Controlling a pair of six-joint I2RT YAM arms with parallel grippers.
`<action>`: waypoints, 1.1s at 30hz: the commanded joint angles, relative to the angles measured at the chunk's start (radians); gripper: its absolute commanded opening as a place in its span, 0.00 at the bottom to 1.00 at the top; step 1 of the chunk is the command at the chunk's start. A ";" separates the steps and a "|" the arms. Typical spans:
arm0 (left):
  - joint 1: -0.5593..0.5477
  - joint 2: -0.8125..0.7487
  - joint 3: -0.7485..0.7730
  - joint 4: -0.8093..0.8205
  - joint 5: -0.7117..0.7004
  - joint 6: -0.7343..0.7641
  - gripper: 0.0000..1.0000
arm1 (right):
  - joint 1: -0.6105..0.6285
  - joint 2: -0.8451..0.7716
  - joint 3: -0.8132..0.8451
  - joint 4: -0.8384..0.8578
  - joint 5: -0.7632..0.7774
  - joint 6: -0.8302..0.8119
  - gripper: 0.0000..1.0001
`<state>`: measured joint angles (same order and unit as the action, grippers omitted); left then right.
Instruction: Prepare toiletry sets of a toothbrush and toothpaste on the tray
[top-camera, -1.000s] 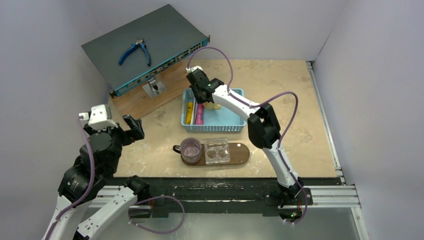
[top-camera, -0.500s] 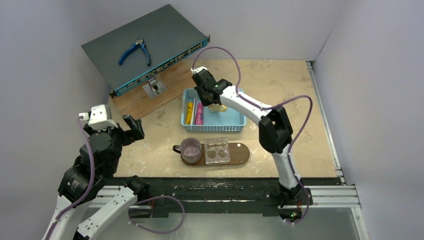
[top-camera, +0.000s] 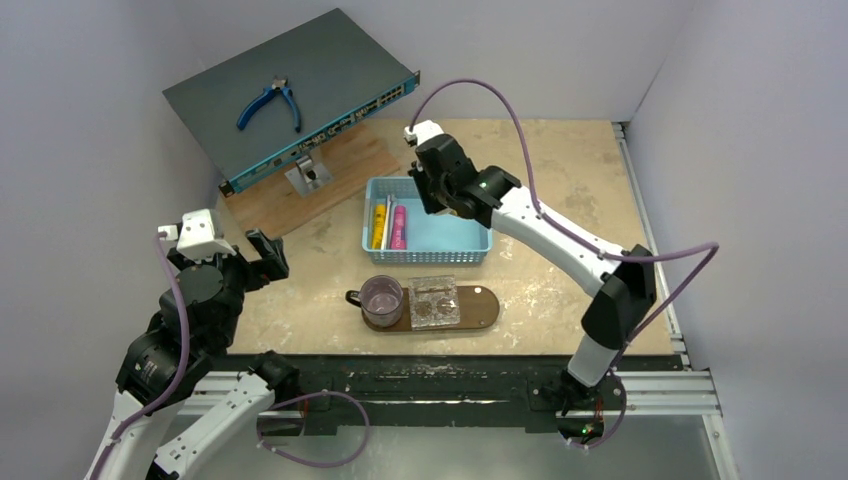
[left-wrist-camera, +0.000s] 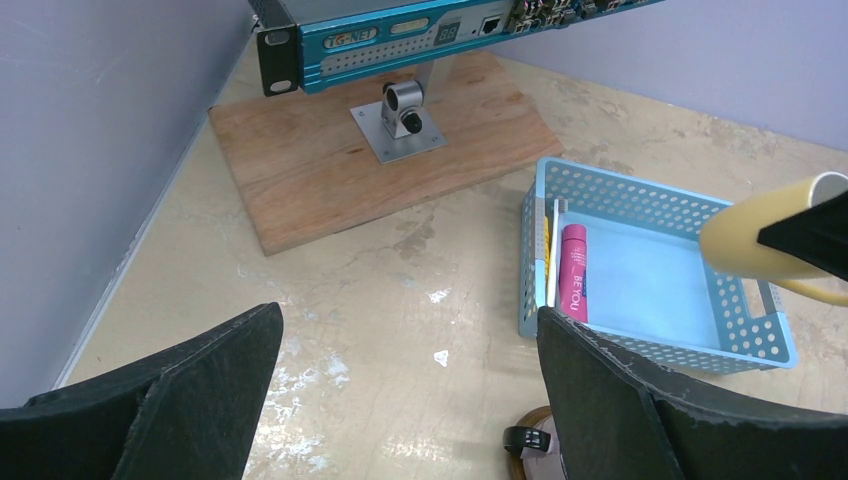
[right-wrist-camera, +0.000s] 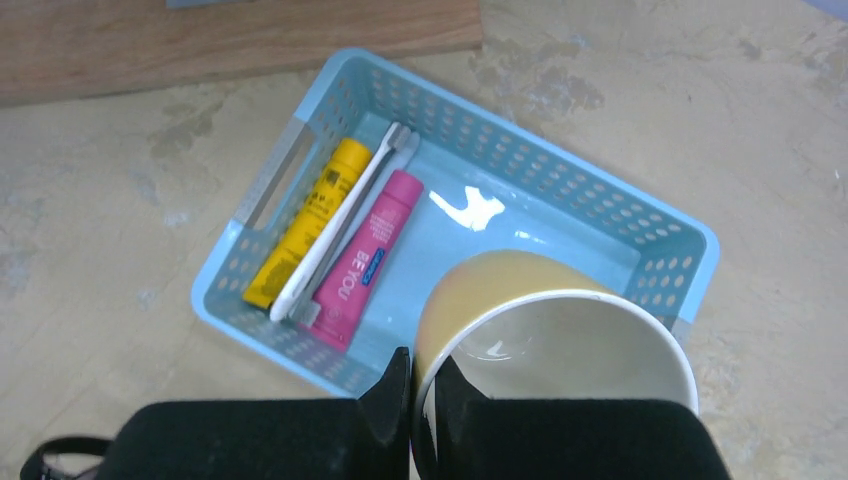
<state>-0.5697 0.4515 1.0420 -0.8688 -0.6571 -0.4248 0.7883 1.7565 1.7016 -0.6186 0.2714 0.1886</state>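
The right arm (top-camera: 560, 238) is stretched way out. It runs from its base at the bottom right of the top view, up and left across the table, and the wrist tips down over the blue basket (top-camera: 470, 250) in the middle. The right gripper (right-wrist-camera: 413, 385) is pinched nearly closed on the rim of a yellow cup (right-wrist-camera: 560, 345), one finger inside the wall and one outside. The cup hangs over the basket's right half; it's round and open-mouthed, with a glossy cream inside.

The left arm (top-camera: 190, 300) sits folded up at the lower left of the top view. The left gripper (left-wrist-camera: 408, 315) is spread wide with nothing in it, well apart from the basket.

The toothpaste is in the left part of the basket, up and left of the cup in the right wrist view. There's a yellow-orange tube (right-wrist-camera: 310, 220) and a magenta-pink tube (right-wrist-camera: 365, 260) lying flat and parallel. The toothbrush (right-wrist-camera: 345, 225) lies between them, thin and white, and it looks like two side by side. No finger is touching any of these.

The tray (top-camera: 487, 300) is a dark-brown wooden oval at the lower centre of the top view, below the basket and away from both grippers. A purplish see-through mug (top-camera: 382, 300) sits at its left end, with a clear squarish dish (top-camera: 435, 300) next to it. The right end is bare. The basket is plastic, with round holes in its walls and a smooth floor.
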 joint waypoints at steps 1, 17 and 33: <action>-0.001 0.010 0.003 0.041 0.010 0.023 0.97 | 0.025 -0.161 -0.075 0.043 0.026 -0.032 0.00; 0.000 0.016 0.002 0.043 0.013 0.024 0.97 | 0.094 -0.459 -0.378 -0.126 0.146 0.096 0.00; -0.001 0.019 0.003 0.042 0.011 0.026 0.97 | 0.123 -0.558 -0.605 -0.136 0.038 0.207 0.00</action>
<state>-0.5697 0.4576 1.0420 -0.8688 -0.6502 -0.4232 0.8986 1.2381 1.1198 -0.8097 0.3435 0.3630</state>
